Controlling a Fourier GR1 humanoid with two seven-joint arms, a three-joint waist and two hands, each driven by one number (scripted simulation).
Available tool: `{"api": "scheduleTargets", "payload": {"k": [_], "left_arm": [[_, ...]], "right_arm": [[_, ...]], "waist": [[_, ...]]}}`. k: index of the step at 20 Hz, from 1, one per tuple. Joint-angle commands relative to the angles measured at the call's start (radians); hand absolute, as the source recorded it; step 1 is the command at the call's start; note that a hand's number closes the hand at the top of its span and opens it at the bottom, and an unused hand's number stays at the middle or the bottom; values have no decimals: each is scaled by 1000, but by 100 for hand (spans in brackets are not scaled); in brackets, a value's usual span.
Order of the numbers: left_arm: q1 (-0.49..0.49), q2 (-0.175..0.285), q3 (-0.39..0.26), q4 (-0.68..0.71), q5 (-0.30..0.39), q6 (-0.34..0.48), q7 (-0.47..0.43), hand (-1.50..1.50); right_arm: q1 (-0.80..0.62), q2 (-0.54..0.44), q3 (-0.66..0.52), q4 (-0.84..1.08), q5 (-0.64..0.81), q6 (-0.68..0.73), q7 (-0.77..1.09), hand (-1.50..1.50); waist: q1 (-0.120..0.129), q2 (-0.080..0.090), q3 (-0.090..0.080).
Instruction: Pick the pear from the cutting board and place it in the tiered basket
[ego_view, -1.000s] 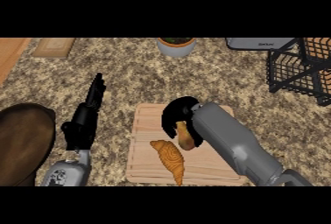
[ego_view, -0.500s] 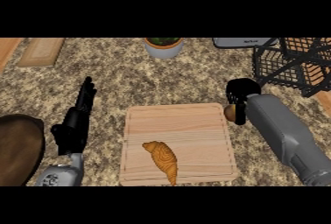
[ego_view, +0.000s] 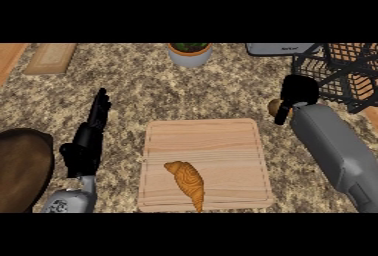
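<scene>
Speckled counter (ego_view: 148, 85): my right hand (ego_view: 299, 92), curled round the pear (ego_view: 275, 106), hangs just left of the far-right corner's tiered basket (ego_view: 336, 75); left hand (ego_view: 90, 137) open.

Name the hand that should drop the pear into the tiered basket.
Right: the right hand curls round the pear, just beside the tiered basket; the left hand rests open, away left of the cutting board.

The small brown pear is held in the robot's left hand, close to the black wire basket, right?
Not quite. The small brown pear is held in the robot's black right hand, not the left. The head view shows it close to the black wire basket. The left hand is open and holds nothing.
</scene>
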Motion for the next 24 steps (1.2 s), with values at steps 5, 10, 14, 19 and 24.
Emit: {"api": "scheduleTargets", "payload": {"k": [5,10,14,19,24], "left_arm": [[0,-16,-14,-5,-13,9,16,0],[-19,8,35,17,32,-24,-3,0],[-1,-20,-15,-8,-12,0,3,0],[30,9,-10,-49,9,-47,15,0],[-52,-30,-7,65,-22,-17,-45,0]], "right_arm": [[-27,-143,-53,-407,15,93,250,150],[-36,-238,-140,-686,-50,273,368,150],[-31,-313,-217,-885,-109,443,458,150],[-73,-283,-375,-879,-175,418,477,150],[-142,-268,-438,-729,-152,347,372,150]], "waist": [[-5,-4,0],[5,3,0],[16,5,1],[49,14,2],[58,22,1]]}}
